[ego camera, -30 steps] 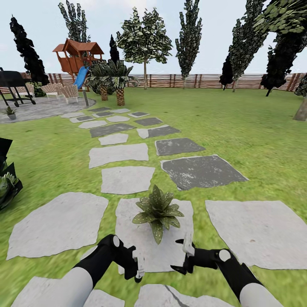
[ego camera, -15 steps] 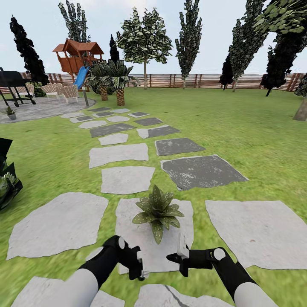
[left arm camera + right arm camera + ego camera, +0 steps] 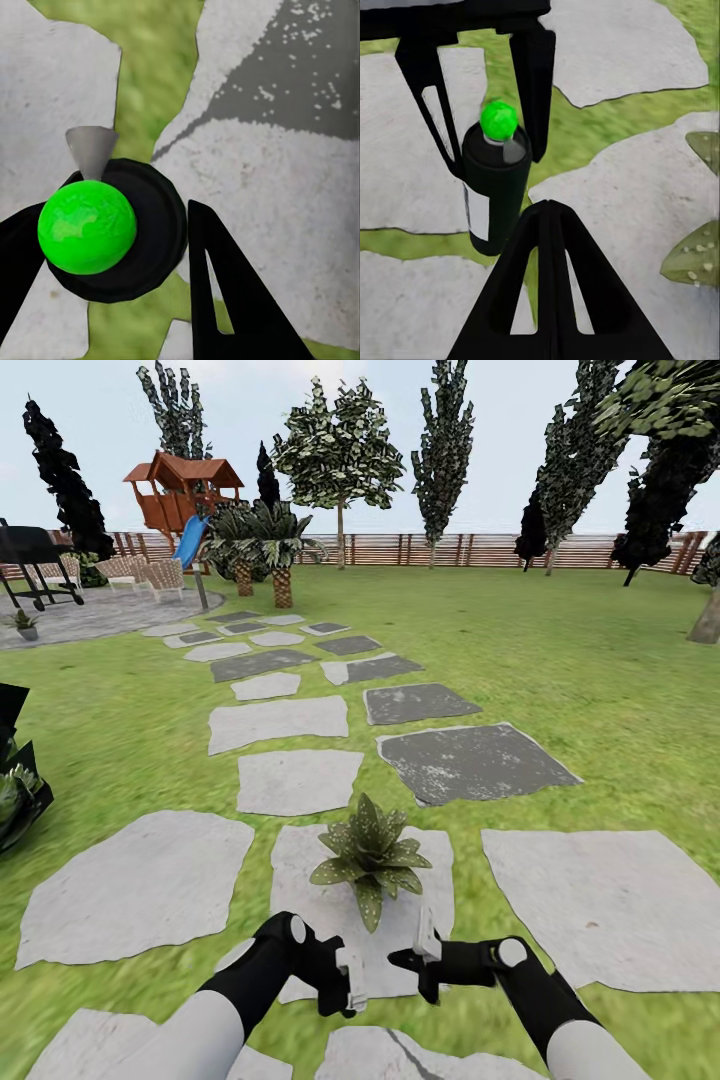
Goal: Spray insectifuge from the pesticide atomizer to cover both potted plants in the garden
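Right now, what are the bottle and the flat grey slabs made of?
The bottle in the left gripper looks like smooth dark plastic with a slight sheen, though painted metal is possible. A white label band wraps it. The slabs look like rough matte stone: grey, speckled, with uneven edges.

The left tool [image 3: 352, 982] has slid in toward the middle, carrying the pesticide atomizer [image 3: 495, 187] across the stepping stone [image 3: 330, 950]. The right tool [image 3: 425, 960] has edged inward and a touch higher. The gap between the two is much narrower now, both just short of the potted plant [image 3: 370, 857].
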